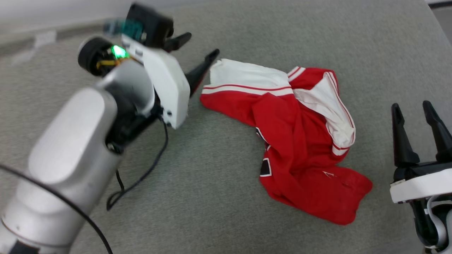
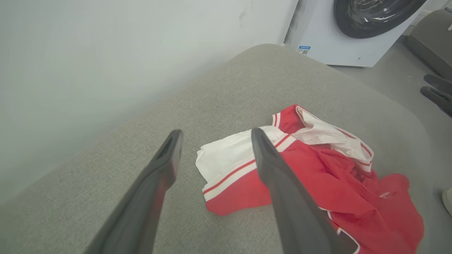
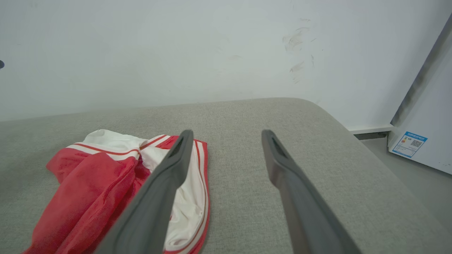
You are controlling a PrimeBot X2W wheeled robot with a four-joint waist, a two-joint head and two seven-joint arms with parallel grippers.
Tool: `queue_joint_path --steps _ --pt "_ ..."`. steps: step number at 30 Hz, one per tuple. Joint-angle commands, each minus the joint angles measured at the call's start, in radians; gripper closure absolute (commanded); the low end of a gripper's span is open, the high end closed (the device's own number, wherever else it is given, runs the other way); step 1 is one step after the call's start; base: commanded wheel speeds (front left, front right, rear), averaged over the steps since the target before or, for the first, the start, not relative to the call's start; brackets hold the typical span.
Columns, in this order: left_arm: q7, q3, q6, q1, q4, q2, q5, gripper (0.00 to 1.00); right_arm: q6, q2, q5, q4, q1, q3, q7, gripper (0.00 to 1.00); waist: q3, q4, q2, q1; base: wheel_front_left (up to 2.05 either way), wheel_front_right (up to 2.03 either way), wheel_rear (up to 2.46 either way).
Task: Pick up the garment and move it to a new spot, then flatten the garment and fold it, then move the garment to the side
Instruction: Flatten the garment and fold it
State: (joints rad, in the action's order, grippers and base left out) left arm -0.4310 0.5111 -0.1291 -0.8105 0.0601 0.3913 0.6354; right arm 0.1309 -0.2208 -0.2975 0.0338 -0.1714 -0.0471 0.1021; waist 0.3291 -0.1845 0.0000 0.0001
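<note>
The garment (image 1: 300,141) is a red jersey with white sleeves and striped trim, lying crumpled on the grey cushioned surface (image 1: 219,197); a bit of black lettering shows in its folds. The garment (image 2: 317,176) also appears in the left wrist view, and the garment (image 3: 95,187) lies low left in the right wrist view. My left gripper (image 1: 199,46) hovers open just left of the white sleeve, nothing between its fingers. My right gripper (image 1: 411,106) stands open to the right of the garment, apart from it and empty. Both grippers show spread fingers in their wrist views, left gripper (image 2: 214,131), right gripper (image 3: 227,131).
A pale wall (image 3: 176,53) backs the cushioned surface. A white washing machine (image 2: 353,31) stands beyond the cushion's far corner, on a grey floor (image 2: 395,81). A black cable (image 1: 141,176) hangs from my left arm over the cushion.
</note>
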Motion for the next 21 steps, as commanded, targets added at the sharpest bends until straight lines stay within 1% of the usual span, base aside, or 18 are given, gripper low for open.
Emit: queue_joint_path --steps 1,5,8,10,13,18,21 --pt "-0.086 0.028 -0.001 -0.070 0.045 0.019 0.038 0.00 0.000 0.016 0.010 -0.001 -0.013 0.005 0.011 0.00 0.074 -0.071 0.0000 -0.0001 0.00 0.00 0.00" --pt "-0.308 0.086 -0.001 -0.226 0.172 0.048 0.109 0.00 0.000 0.036 0.015 -0.020 -0.034 0.030 0.031 0.00 0.120 -0.116 0.0000 -0.0001 0.00 0.00 0.00" --pt "-0.386 0.113 -0.001 -0.308 0.263 0.058 0.098 0.00 0.000 0.051 0.014 -0.039 -0.047 0.047 0.044 0.00 0.152 -0.146 0.0000 -0.0001 0.00 0.00 0.00" --pt "-0.428 0.129 -0.001 -0.341 0.323 0.055 0.097 0.00 0.000 0.058 0.013 -0.056 -0.054 0.057 0.056 0.00 0.168 -0.162 0.0000 -0.0001 0.00 0.00 0.00" --pt "-0.472 0.142 -0.001 -0.385 0.389 0.042 0.104 0.00 0.000 0.067 0.010 -0.085 -0.064 0.071 0.068 0.00 0.186 -0.181 0.0000 -0.0001 0.00 0.00 0.00" --pt "-0.482 0.175 -0.001 -0.423 0.452 0.031 0.095 0.00 0.000 0.089 -0.005 -0.126 -0.084 0.086 0.068 0.00 0.209 -0.205 0.0000 -0.0001 0.00 0.00 0.00" --pt "-0.488 0.209 -0.001 -0.440 0.478 0.039 0.078 0.00 0.000 0.094 -0.008 -0.131 -0.090 0.103 0.071 0.00 0.216 -0.219 0.0000 -0.0001 0.00 0.00 0.00"
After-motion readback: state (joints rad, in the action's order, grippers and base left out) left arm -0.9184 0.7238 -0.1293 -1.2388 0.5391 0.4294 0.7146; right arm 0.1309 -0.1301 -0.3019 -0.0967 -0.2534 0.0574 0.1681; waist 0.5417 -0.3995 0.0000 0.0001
